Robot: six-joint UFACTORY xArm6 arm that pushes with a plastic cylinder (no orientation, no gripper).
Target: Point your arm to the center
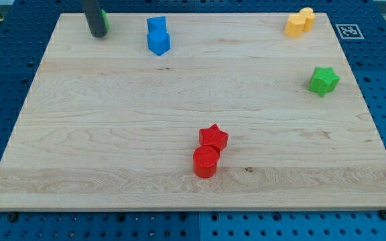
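Nearest the view's bottom: red cylinder [206, 162] touching red star [214, 137], just below board centre. Wooden board [112, 134] centre bare. View's right: green star [324, 80]. Far edge: two blue blocks [158, 36] touching, shapes unclear; two yellow blocks [299, 23] at top right. My tip [98, 34] top left, well apart from centre, hiding most of a green block [105, 21]. No gripper fitted. Square printed marker [349, 31], unreadable, beyond the board's corner.
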